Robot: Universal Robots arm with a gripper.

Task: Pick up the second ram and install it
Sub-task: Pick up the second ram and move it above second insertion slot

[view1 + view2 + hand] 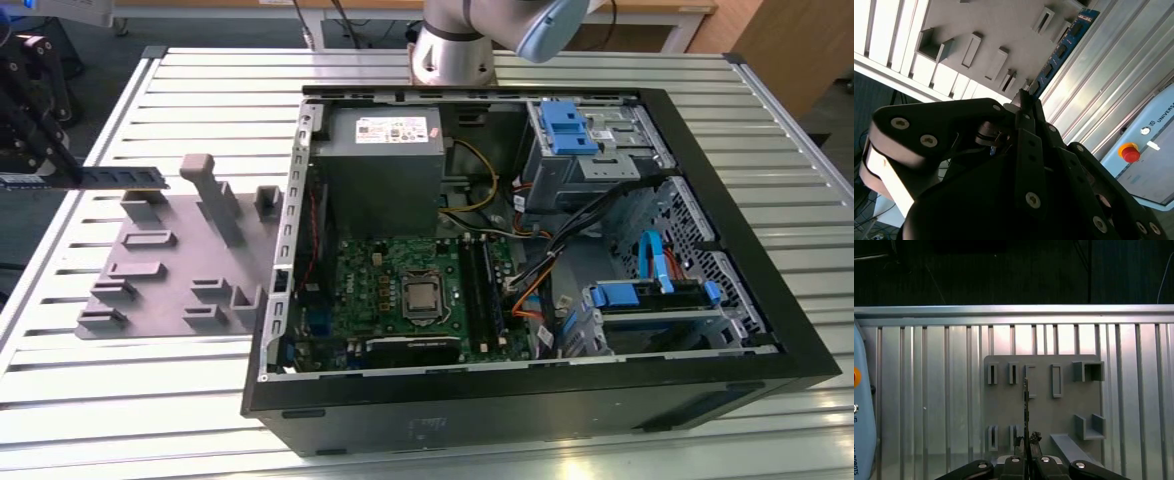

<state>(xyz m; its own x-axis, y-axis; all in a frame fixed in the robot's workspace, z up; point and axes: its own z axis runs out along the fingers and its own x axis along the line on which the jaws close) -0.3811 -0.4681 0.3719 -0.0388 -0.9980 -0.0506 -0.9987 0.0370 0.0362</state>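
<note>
Status: gripper (38, 172) is clenched on the second ram (120, 178). The stick is pinched near its middle and sticks out level towards the exterior view's right.

- In the exterior view the ram hangs above the far end of the grey fixture block (174, 250), apart from it, near that view's left edge.
- In the first wrist view we see the stick (1026, 405) edge-on, running straight out from the closed fingertips (1026, 442), with the fixture (1044, 410) underneath on the slatted table (929, 390).
- In the second wrist view the blue label strip is visible along the stick (1061, 50), and the jaws are tight around its middle.

We judge the pick done and the transfer in hand. The install has not begun.

The target is the long black slots (475, 290) on the motherboard (380, 270), inside the open PC case (761, 260), well apart from the ram on the exterior view's right. We cannot tell whether 1 slot is already filled.

The install calls for:
- carrying the stick over the case wall without clipping it
- turning the stick parallel to the slots, contact edge down
- lining up with a free slot
- pressing straight and even, since a tilted stick could jam or slip in the grip
</note>
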